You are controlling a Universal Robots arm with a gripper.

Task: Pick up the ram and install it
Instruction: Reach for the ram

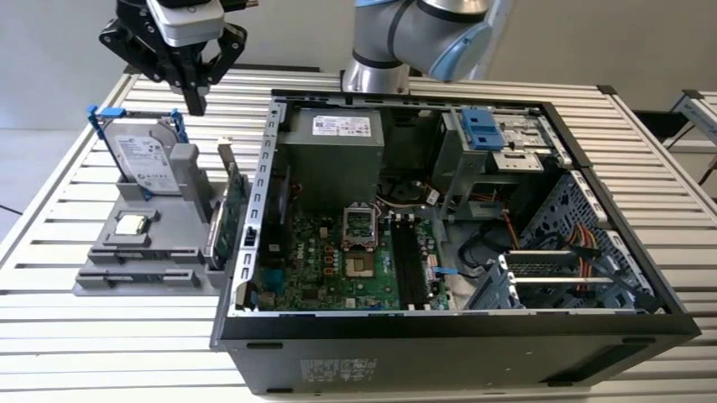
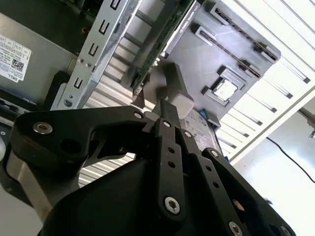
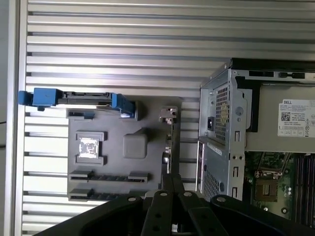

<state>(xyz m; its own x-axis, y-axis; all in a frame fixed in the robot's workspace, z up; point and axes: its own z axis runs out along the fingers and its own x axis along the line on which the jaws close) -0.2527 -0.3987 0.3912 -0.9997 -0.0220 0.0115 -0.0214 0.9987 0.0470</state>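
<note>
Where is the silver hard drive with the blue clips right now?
The hard drive stands on edge on the grey tray, to the exterior view's left of the open computer case, just below the gripper.

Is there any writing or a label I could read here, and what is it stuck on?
No text can be quoted with confidence.
White label on the power supply: print too small to read.
Paper face of the hard drive: too small to read.
Sticker on the computer case outer wall: too small to read.
</note>
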